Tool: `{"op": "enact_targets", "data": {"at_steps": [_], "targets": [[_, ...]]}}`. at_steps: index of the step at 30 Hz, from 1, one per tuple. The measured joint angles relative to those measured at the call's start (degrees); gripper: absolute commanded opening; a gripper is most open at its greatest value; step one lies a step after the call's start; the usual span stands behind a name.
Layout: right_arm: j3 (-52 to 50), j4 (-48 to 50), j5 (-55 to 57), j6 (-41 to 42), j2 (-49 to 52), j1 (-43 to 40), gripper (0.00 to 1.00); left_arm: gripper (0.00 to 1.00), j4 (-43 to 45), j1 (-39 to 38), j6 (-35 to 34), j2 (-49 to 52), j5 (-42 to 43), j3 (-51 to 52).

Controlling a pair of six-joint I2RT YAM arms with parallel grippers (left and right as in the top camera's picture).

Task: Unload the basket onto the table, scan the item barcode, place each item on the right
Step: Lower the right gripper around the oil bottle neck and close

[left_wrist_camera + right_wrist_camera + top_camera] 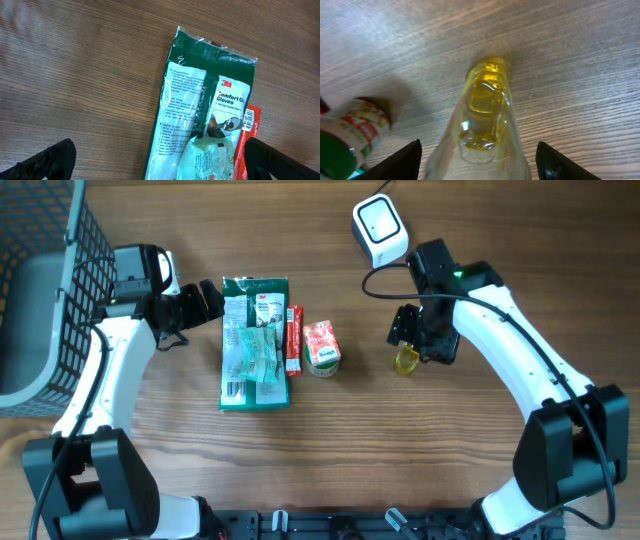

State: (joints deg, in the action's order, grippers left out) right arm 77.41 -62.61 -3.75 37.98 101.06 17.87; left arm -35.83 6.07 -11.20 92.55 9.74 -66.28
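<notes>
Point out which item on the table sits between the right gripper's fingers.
The clear bottle of yellow liquid, straddled by the right gripper. The green glove pack, red packet and red-labelled jar lie grouped apart, toward the left arm.

Brown wood table (330, 450). Lying on it, left to right: black wire basket (60, 270), flat green glove packet (255, 340), slim red sachet (294, 340), red-white can (321, 346), clear yellow-filled bottle (405, 361); white boxy scanner (380, 225) behind.

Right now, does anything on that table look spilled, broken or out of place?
Nothing looks spilled or broken. The only untidy bit: a pale packet lies on top of the green gloves pack, and a red sachet sits tight against its edge. The bottle of yellow liquid between the open fingers of the right gripper looks intact.
</notes>
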Motion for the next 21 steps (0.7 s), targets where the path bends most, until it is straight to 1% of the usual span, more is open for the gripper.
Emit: {"op": "enact_targets", "data": {"at_steps": [5, 8, 11, 21], "targets": [[-0.39, 0.13, 0.00, 0.39, -0.02, 0.00, 0.66, 1.00, 0.02, 0.00, -0.02, 0.00, 0.00, 0.00], [-0.39, 0.13, 0.00, 0.39, -0.02, 0.00, 0.68, 1.00, 0.00, 0.00, 0.00, 0.00, 0.00, 0.00], [-0.39, 0.15, 0.00, 0.39, -0.02, 0.00, 0.74, 1.00, 0.02, 0.00, 0.00, 0.00, 0.00, 0.00], [0.11, 0.15, 0.00, 0.44, -0.02, 0.00, 0.72, 1.00, 0.00, 0.00, 0.00, 0.00, 0.00, 0.00]]}}
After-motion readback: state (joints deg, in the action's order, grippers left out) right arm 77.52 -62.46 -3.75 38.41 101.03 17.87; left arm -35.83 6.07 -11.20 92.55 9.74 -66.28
